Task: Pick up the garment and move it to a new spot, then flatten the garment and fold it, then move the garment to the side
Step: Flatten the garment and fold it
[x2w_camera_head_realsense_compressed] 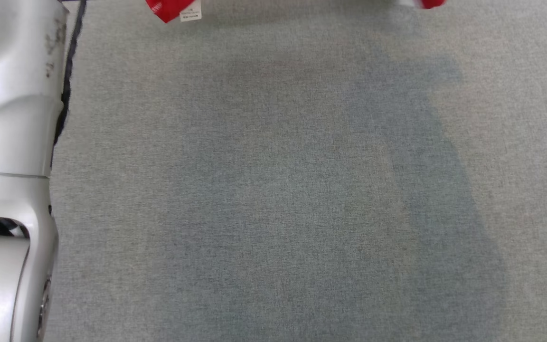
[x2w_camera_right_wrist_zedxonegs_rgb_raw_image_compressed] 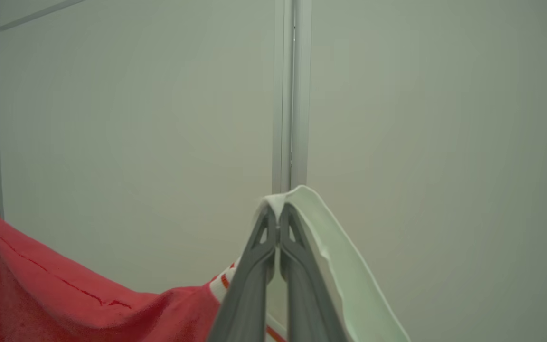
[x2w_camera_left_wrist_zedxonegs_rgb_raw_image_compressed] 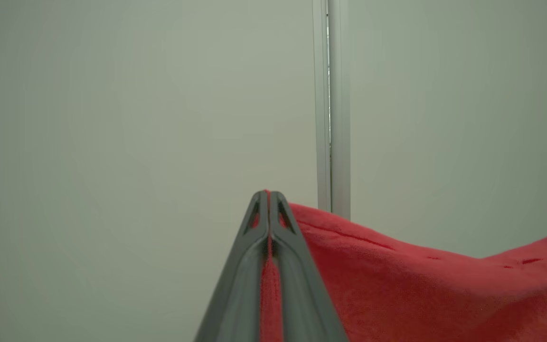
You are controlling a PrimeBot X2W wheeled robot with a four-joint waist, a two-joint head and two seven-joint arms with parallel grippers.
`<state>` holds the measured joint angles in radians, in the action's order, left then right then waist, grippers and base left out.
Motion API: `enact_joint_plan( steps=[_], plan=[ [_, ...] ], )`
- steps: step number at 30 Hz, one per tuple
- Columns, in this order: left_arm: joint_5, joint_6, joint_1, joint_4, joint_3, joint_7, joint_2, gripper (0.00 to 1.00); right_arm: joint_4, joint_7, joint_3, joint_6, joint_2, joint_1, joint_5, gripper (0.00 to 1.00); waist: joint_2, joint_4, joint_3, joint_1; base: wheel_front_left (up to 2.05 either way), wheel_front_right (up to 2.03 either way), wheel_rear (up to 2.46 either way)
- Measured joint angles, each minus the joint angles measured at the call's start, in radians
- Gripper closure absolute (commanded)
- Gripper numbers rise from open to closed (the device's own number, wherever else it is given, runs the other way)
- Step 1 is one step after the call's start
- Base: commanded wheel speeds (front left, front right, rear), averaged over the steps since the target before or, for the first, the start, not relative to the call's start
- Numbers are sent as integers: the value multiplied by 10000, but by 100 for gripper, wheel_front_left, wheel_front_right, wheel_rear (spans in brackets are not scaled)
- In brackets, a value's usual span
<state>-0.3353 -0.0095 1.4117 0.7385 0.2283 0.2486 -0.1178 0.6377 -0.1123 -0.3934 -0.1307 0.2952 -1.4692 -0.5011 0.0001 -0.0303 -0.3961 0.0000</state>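
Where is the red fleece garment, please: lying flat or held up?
Held up: left gripper and right gripper pinch the red fleece garment, sagging between them.

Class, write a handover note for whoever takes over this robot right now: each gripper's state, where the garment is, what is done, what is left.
Left gripper: shut on a red edge of the garment.
Right gripper: shut on a white part of the garment.
Garment: held up in the air, sagging between the two grippers, off the grey surface.
Done: garment picked up.
Left: set it down at a new spot, flatten it, fold it, move it aside.
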Motion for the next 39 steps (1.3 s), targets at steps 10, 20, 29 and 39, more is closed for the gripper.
enact_joint_plan(
  steps=[10, 20, 29, 39],
  plan=[
    [-671, -435, -1399, 3139, -286, 117, 525, 100, 2422, -1041, -1843, 0, -991, 1770, -1436, 100, -1, 264, -850, 0, 0, 0, 0],
    [-1404, -788, -5322, 1317, -1068, 128, 690, 100, 742, -1488, -1442, 0, -644, 6053, -2711, 100, -1, 280, -818, 0, 0, 0, 0],
    [-1432, -579, -9239, -1891, -1450, 128, 692, 100, -3012, -1488, 1057, -4, -811, 11070, -1517, 100, 0, 282, 94, 0, 0, 0, 0],
    [-690, 401, -13699, -5127, -1168, -236, 598, 100, -6031, -593, 2382, -4, -1634, 15823, 585, 100, 0, 244, 1826, 0, 0, 0, 0]
  ],
)
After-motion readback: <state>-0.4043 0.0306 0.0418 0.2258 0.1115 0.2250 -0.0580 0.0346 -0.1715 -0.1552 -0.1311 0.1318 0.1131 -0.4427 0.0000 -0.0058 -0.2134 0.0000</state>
